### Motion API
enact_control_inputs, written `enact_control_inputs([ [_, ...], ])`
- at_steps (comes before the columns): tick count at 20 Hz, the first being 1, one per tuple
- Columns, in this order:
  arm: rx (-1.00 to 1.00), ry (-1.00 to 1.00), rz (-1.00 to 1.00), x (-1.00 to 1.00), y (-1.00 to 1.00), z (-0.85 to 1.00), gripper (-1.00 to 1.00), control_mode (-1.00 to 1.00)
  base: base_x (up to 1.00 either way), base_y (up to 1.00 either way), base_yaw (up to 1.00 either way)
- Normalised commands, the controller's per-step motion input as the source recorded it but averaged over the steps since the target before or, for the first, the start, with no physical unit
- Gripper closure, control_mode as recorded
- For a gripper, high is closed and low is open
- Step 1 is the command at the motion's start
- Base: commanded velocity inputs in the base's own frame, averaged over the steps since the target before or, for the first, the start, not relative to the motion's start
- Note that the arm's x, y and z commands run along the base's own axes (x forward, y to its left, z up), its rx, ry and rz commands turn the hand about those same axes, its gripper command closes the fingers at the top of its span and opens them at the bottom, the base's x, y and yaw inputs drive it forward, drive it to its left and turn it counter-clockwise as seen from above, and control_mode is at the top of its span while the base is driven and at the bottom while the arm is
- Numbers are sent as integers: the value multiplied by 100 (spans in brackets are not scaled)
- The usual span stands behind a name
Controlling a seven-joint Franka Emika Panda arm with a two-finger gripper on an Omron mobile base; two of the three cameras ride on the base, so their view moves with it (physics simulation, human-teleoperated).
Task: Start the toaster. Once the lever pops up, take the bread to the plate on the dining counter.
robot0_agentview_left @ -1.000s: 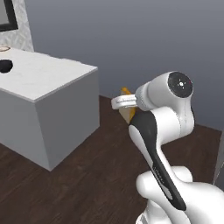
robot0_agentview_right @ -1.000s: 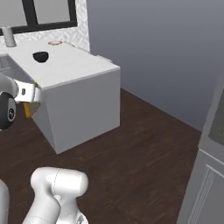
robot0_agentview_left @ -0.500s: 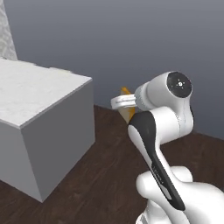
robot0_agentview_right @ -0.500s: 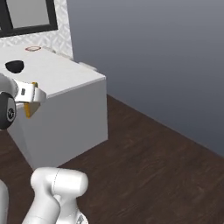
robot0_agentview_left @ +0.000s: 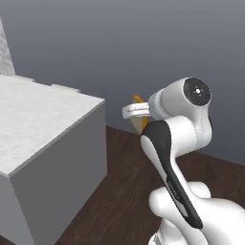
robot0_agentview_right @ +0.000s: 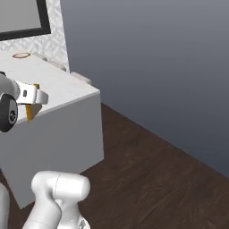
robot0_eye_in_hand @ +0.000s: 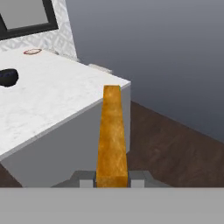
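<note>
My gripper (robot0_eye_in_hand: 112, 179) is shut on the bread (robot0_eye_in_hand: 112, 135), a golden-brown slice seen edge-on and standing up between the fingertips (robot0_eye_in_hand: 86, 179). From the left base view the gripper (robot0_agentview_left: 138, 111) is held out level in front of the arm, with the bread (robot0_agentview_left: 139, 100) poking out of it. The right base view has the gripper (robot0_agentview_right: 34, 95) and bread (robot0_agentview_right: 30, 112) in the air beside the near end of the dining counter (robot0_agentview_right: 67, 91). The plate (robot0_eye_in_hand: 32, 51), small with a red-brown rim, lies at the counter's far end (robot0_agentview_right: 21, 55). The toaster is out of view.
A small black object (robot0_eye_in_hand: 8, 76) rests on the white marble-look top (robot0_eye_in_hand: 57, 94). Behind the counter stands a patterned tile wall (robot0_agentview_right: 42, 42) with a dark-framed window. Dark wood floor (robot0_agentview_right: 152, 174) stretches to the right, up to a plain grey wall.
The whole picture has shifted, so the base has driven: the counter corner now looms larger and nearer. Arm pose and grip on the bread are unchanged.
</note>
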Motion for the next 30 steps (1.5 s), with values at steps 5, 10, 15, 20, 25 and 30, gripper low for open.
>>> enact_control_inputs([
  [5,0,0,0,0,0,0,100,100,100,0,0],
  [10,0,0,0,0,0,0,100,100,100,-42,9],
  [15,0,0,0,0,0,0,100,100,100,-63,26],
  [20,0,0,0,0,0,0,100,100,100,-59,30],
  [25,0,0,0,0,0,0,100,100,100,-60,41],
  [30,0,0,0,0,0,0,100,100,100,-57,45],
])
